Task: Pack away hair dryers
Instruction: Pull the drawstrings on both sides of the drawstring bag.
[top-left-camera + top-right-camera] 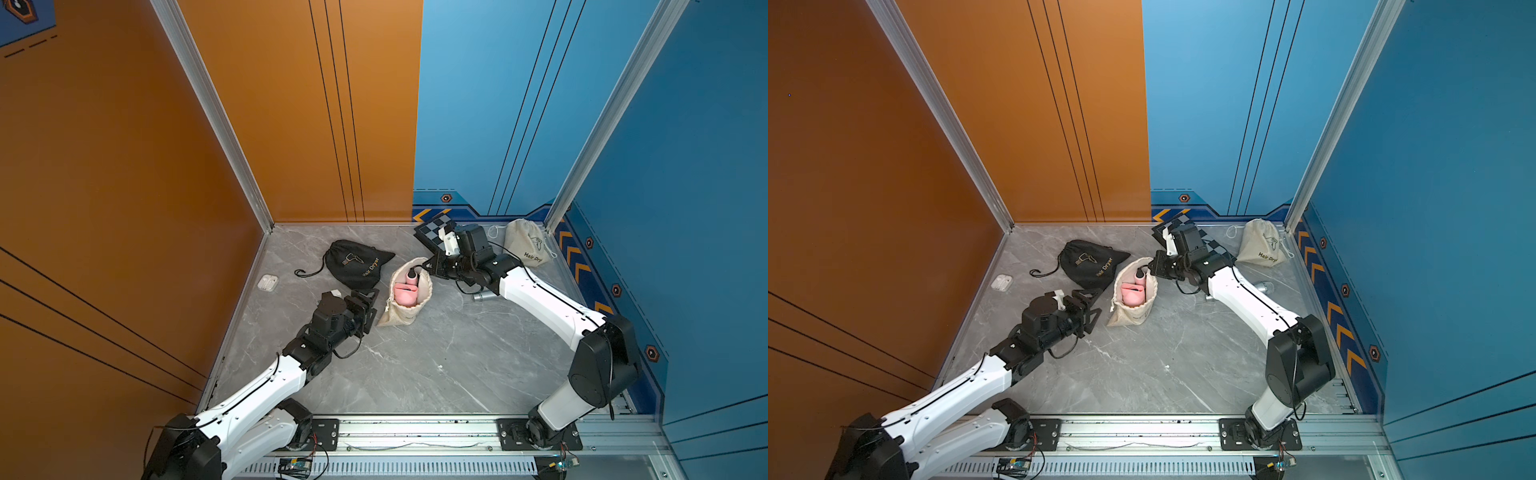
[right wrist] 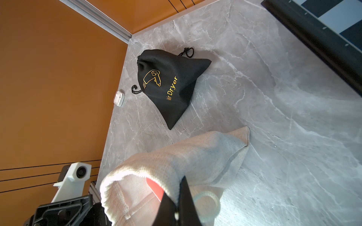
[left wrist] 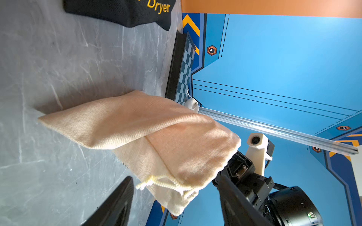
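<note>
Rim control matters: our right gripper [image 1: 430,266] pinches the mouth of the cream bag [image 1: 400,316], pink hair dryer [image 1: 405,293] inside; our left gripper [image 1: 372,306] sits parted and empty beside it. We should seize the drawstring [image 3: 162,182] squarely.

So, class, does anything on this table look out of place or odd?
Yes. The cream bag gapes open, the pink hair dryer showing inside. A silver microphone, a chessboard and an earbud case also lie here, unrelated to hair dryers.
</note>
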`<action>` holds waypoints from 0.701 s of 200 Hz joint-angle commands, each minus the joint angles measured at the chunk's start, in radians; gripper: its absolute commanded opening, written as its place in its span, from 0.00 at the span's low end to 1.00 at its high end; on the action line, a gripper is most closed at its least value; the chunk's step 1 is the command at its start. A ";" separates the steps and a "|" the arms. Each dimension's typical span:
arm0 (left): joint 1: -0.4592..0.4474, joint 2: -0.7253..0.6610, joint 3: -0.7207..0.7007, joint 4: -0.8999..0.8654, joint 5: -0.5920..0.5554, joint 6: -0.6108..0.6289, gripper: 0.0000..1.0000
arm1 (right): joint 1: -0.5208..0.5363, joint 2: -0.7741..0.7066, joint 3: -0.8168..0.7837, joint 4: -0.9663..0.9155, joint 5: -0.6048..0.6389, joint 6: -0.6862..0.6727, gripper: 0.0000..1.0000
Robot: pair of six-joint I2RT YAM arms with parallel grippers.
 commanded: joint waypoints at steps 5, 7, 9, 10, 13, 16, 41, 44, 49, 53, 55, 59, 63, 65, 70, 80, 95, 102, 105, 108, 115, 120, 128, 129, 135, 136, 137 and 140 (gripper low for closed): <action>-0.064 -0.001 -0.033 0.051 -0.140 -0.157 0.68 | -0.006 -0.050 -0.023 0.042 0.028 0.013 0.00; -0.067 0.002 -0.032 0.052 -0.144 -0.160 0.68 | -0.006 -0.050 -0.024 0.043 0.029 0.012 0.00; -0.071 0.004 -0.030 0.052 -0.147 -0.163 0.68 | -0.006 -0.051 -0.025 0.043 0.030 0.012 0.00; -0.073 0.004 -0.030 0.052 -0.149 -0.165 0.67 | -0.006 -0.052 -0.024 0.044 0.030 0.012 0.00; -0.080 0.009 -0.028 0.051 -0.154 -0.172 0.67 | -0.006 -0.052 -0.027 0.044 0.032 0.012 0.00; -0.085 0.014 -0.026 0.052 -0.158 -0.178 0.67 | -0.006 -0.054 -0.027 0.044 0.033 0.011 0.00; -0.116 0.069 -0.002 0.058 -0.153 -0.222 0.65 | -0.010 -0.058 -0.034 0.049 0.033 0.008 0.00; -0.119 0.076 0.000 0.061 -0.152 -0.229 0.64 | -0.011 -0.058 -0.035 0.050 0.033 0.008 0.00; -0.125 0.089 0.001 0.080 -0.154 -0.238 0.64 | -0.012 -0.059 -0.035 0.050 0.032 0.008 0.00; -0.130 0.098 0.001 0.091 -0.154 -0.246 0.63 | -0.012 -0.059 -0.036 0.051 0.031 0.008 0.00; -0.131 0.103 0.001 0.097 -0.154 -0.250 0.63 | -0.013 -0.059 -0.036 0.051 0.031 0.008 0.00; -0.134 0.109 0.001 0.104 -0.154 -0.257 0.63 | -0.013 -0.061 -0.037 0.052 0.030 0.007 0.00; -0.136 0.118 0.005 0.109 -0.154 -0.261 0.63 | -0.015 -0.061 -0.037 0.052 0.030 0.006 0.00; -0.137 0.121 0.006 0.111 -0.153 -0.265 0.63 | -0.015 -0.061 -0.037 0.053 0.029 0.006 0.00; -0.139 0.131 0.010 0.114 -0.154 -0.272 0.63 | -0.015 -0.063 -0.039 0.052 0.028 0.006 0.00; -0.144 0.142 0.017 0.128 -0.160 -0.275 0.63 | -0.016 -0.065 -0.041 0.056 0.029 0.006 0.00; -0.147 0.147 0.028 0.136 -0.171 -0.272 0.62 | -0.019 -0.069 -0.044 0.056 0.028 0.005 0.00; -0.148 0.145 0.032 0.136 -0.181 -0.269 0.62 | -0.020 -0.070 -0.045 0.056 0.028 0.005 0.00; -0.148 0.143 0.032 0.135 -0.189 -0.267 0.62 | -0.021 -0.070 -0.046 0.055 0.027 0.004 0.00; -0.148 0.142 0.032 0.135 -0.195 -0.265 0.62 | -0.021 -0.072 -0.048 0.056 0.027 0.003 0.00; -0.148 0.139 0.031 0.134 -0.206 -0.272 0.62 | -0.022 -0.073 -0.047 0.058 0.025 0.002 0.00; -0.148 0.136 0.027 0.136 -0.215 -0.279 0.62 | -0.022 -0.076 -0.049 0.057 0.027 0.002 0.00; -0.148 0.129 0.025 0.134 -0.232 -0.281 0.62 | -0.024 -0.078 -0.052 0.059 0.027 0.002 0.00; -0.148 0.127 0.025 0.134 -0.235 -0.281 0.62 | -0.024 -0.078 -0.053 0.060 0.027 0.002 0.00; -0.148 0.122 0.026 0.134 -0.248 -0.281 0.62 | -0.025 -0.081 -0.054 0.060 0.027 0.002 0.00; -0.148 0.121 0.025 0.134 -0.250 -0.280 0.62 | -0.025 -0.081 -0.055 0.060 0.027 0.002 0.00; -0.148 0.120 0.025 0.134 -0.252 -0.281 0.62 | -0.026 -0.081 -0.055 0.060 0.027 0.002 0.00; -0.147 0.118 0.026 0.135 -0.258 -0.281 0.62 | -0.026 -0.082 -0.057 0.062 0.028 0.002 0.00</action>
